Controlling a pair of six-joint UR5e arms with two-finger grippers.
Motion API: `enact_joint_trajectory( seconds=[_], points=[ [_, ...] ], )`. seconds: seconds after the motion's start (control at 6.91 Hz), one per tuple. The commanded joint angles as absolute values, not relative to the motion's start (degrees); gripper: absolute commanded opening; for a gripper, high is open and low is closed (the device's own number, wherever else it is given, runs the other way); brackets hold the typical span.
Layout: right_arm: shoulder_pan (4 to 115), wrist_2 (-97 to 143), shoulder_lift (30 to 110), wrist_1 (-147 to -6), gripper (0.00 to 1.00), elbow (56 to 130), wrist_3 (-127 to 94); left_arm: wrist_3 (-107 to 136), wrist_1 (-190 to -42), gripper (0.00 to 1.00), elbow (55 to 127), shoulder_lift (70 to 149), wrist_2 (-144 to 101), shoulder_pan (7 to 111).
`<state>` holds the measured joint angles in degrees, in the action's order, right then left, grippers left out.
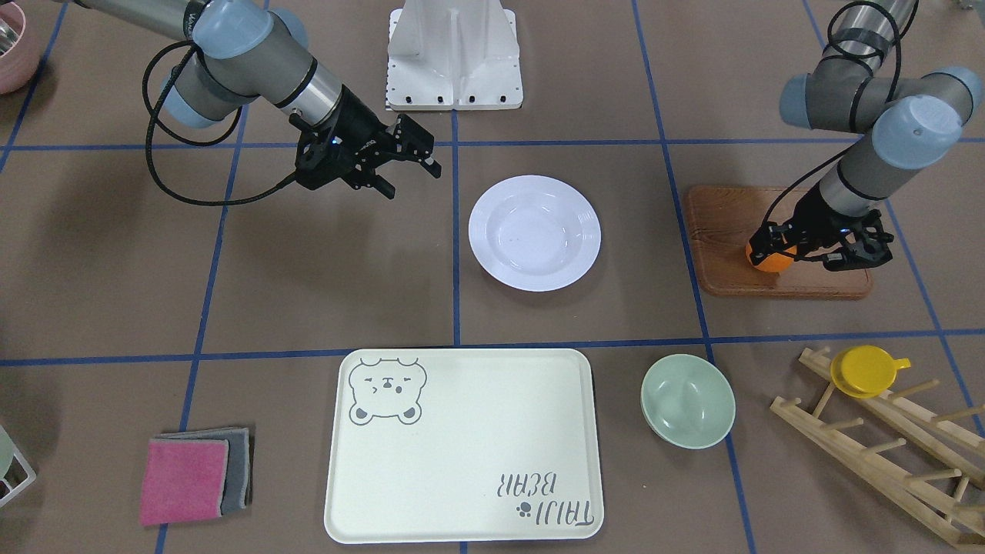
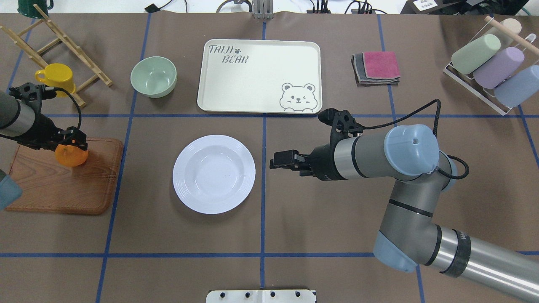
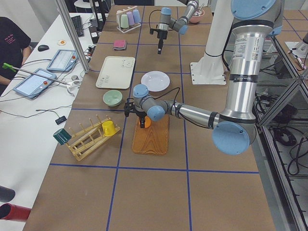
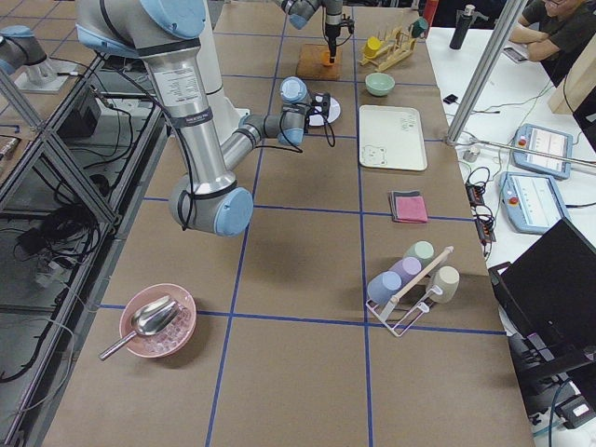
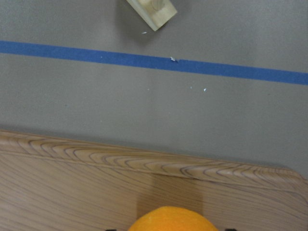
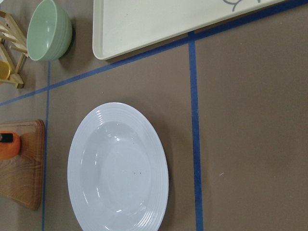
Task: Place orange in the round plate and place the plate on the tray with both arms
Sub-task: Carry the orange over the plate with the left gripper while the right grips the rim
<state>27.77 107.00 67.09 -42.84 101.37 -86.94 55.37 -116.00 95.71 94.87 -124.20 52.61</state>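
Note:
The orange (image 2: 71, 156) is over the far end of the wooden board (image 2: 63, 185), and my left gripper (image 2: 70, 145) is closing on it from above. In the left wrist view only the top of the orange (image 5: 172, 220) shows, at the bottom edge. The white round plate (image 2: 214, 174) stands empty in the middle of the table. To its right my right gripper (image 1: 413, 181) hovers open and empty, pointing at the plate (image 6: 118, 168). The cream tray (image 2: 259, 75) with the bear drawing lies beyond the plate, and nothing is on it.
A pale-green bowl (image 2: 153, 76) sits left of the tray. A wooden rack with a yellow cup (image 2: 57, 76) stands at the far left. Folded pink and grey cloths (image 2: 377, 67) lie right of the tray, with a rack of cups (image 2: 488, 63) further right.

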Motion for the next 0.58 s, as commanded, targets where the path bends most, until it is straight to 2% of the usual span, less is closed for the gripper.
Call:
enact_joint_trajectory(
  seconds=[0.0, 0.14, 0.43],
  points=[
    [26.72, 102.23, 64.88, -34.96, 0.98, 95.94, -88.05, 57.11, -101.70, 0.68, 102.36, 101.72, -124.28, 52.56],
    [26.63, 101.26, 62.78, -29.85, 0.97, 90.84, -90.33, 64.26, -99.25, 0.69, 103.18, 106.91, -124.19, 50.56],
    [26.54, 99.41, 59.86, -29.27, 0.89, 86.68, -90.26, 76.67, -98.97, 0.69, 102.57, 113.96, -122.27, 42.58]
  ],
)
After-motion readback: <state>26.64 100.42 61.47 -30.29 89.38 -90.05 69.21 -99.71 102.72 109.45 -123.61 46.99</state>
